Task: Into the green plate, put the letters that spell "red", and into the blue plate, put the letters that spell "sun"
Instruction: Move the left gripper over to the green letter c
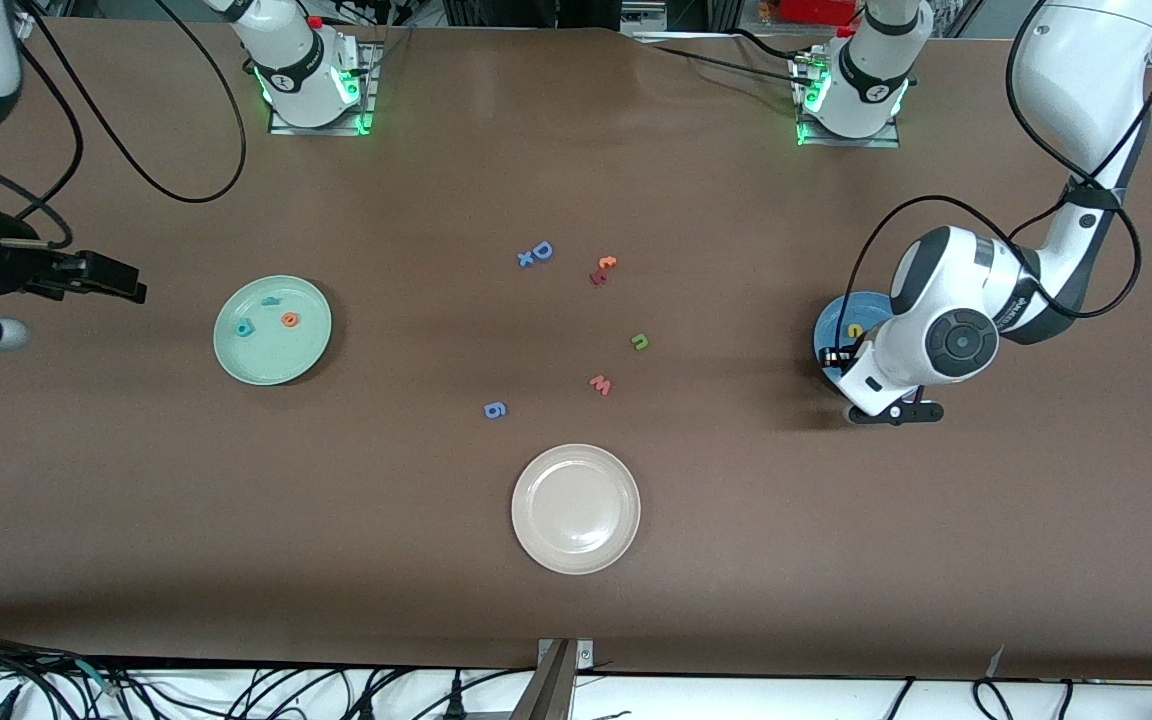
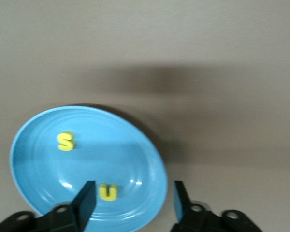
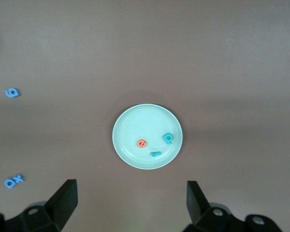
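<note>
You've got r, e, d in the green plate (image 1: pixel 272 330) at nine o'clock; s (image 2: pixel 65 141) and u (image 2: pixel 108 192) lie in the blue plate (image 2: pixel 43 159) at three o'clock under the left gripper (image 2: pixel 131 203), jaws spread, empty; dark green n (image 1: pixel 640 342) waits mid-table; right gripper (image 3: pixel 130 203) waits, spread.

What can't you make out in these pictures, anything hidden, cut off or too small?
- Front view: most of the blue plate is hidden under the left arm; only part of a yellow letter shows there.
- Front view: the left gripper is masked by its own wrist.
- Left wrist view: the blue plate's rim is cut off behind the fingers.
- Front view: the orange-and-red letter pair is too small to read.
</note>
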